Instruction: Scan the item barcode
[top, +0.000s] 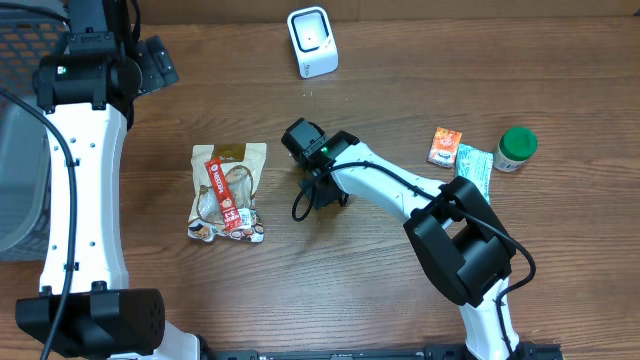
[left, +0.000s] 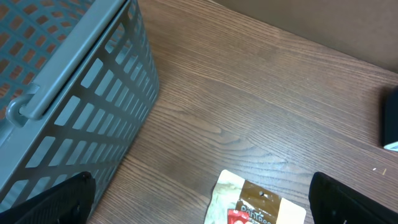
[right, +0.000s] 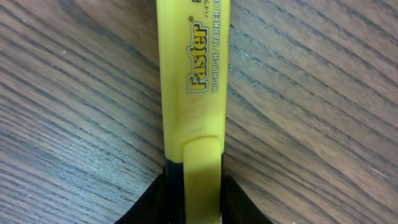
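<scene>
Right wrist, highlighter (right: 191, 93) clamped in end effector (right: 194, 198)

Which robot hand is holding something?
The right gripper: its fingers pinch a yellow highlighter. The left gripper is wide open, gripping nothing.

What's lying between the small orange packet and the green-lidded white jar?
A flat teal sachet lies there, seen in the overhead view.

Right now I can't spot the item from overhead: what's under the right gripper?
A yellow highlighter, one end clamped in the right gripper, with the wood table beneath it. Overhead, the gripper covers it entirely. Its underside and any barcode are hidden.
</scene>
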